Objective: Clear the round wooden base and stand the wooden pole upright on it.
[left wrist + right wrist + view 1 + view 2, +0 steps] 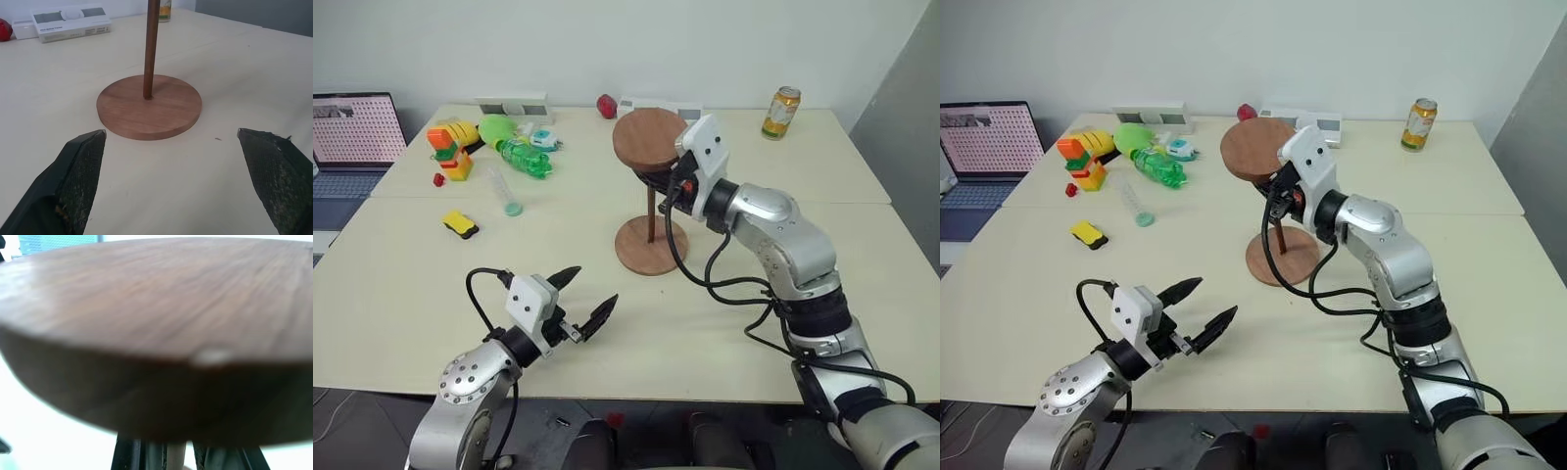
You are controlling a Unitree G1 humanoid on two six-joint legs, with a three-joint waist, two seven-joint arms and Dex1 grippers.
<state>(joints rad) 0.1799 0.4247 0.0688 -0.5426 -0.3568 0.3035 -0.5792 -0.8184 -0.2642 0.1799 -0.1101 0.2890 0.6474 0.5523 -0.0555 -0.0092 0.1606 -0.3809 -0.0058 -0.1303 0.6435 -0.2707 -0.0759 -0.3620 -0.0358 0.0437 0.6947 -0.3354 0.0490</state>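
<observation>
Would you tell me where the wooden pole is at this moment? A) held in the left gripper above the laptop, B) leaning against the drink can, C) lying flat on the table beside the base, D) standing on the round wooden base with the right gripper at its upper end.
D: the wooden pole rises upright from the round wooden base, and the right gripper is shut on it just under its top disc.

Reddish-brown round wooden base [651,246]; dark-brown wooden pole [150,49]; black jaws.

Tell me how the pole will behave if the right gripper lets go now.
The pole is thin and carries a wide disc on top, so it looks top-heavy and apt to tip. Its foot meets the base at a small spot; whether it is seated is unclear. The right gripper steadies it.
</observation>
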